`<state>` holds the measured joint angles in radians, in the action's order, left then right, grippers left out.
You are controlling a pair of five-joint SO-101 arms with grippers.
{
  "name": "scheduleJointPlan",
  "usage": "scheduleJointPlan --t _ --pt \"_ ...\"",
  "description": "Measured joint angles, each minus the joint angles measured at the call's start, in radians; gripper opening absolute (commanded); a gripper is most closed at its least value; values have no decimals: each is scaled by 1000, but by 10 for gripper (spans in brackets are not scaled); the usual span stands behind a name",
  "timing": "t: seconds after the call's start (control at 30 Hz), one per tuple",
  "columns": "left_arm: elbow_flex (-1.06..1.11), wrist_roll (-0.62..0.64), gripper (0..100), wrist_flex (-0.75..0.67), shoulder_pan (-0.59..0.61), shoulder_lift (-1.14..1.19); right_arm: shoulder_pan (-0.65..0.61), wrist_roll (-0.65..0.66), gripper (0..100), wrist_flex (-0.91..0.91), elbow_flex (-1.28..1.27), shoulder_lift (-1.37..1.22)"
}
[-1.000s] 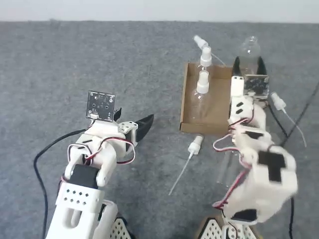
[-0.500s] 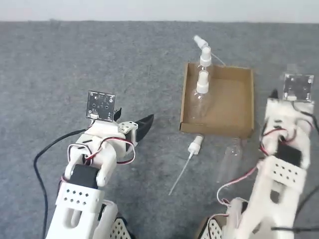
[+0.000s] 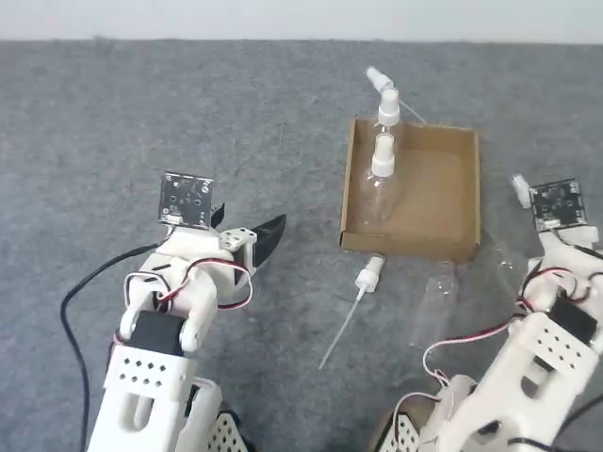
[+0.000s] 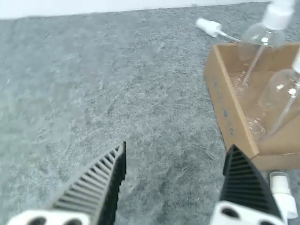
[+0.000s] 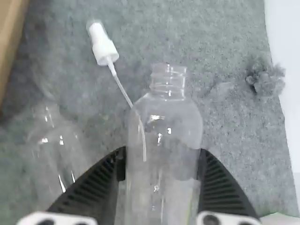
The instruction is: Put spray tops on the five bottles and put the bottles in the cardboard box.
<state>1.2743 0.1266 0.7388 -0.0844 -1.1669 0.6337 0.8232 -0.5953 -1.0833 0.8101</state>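
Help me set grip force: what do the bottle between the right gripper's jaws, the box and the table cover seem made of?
Bottle between the jaws: probably clear glossy plastic. It is see-through with bright glints, though glass cannot be ruled out.
Cardboard box: matte brown cardboard with a raw cut rim.
Table cover: grey felt or short carpet, fuzzy and fibrous, with no sheen.

Inside the cardboard box [image 3: 443,202], along its left wall, two capped bottles [image 3: 380,188]; behind it, a loose spray top [image 3: 379,78]; before it, a second spray top [image 3: 369,273] left of an uncapped bottle [image 3: 435,301]; right of it, a bottle [image 5: 164,117] between the right gripper's jaws.
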Motion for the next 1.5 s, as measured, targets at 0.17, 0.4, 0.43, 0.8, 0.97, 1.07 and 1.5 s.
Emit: scheduleJointPlan --t 0.17,0.4,0.43,0.8,0.97,1.07,1.5 --pt "20 -34 308 14 55 0 0 98 261 -2 -43 -48" --pt "37 -75 308 14 126 0 3 107 281 9 -83 -48" --pt "37 -77 308 14 146 0 6 94 247 28 -83 -48" --pt "63 -78 308 196 365 -384 3 -130 4 -49 -106 405" --pt "146 -106 310 307 457 -634 -51 -273 6 -196 -227 772" --pt "206 -150 310 275 502 -600 -87 -307 6 -295 -307 974" --pt "422 -161 309 316 574 -635 -86 -321 9 -425 -565 988"
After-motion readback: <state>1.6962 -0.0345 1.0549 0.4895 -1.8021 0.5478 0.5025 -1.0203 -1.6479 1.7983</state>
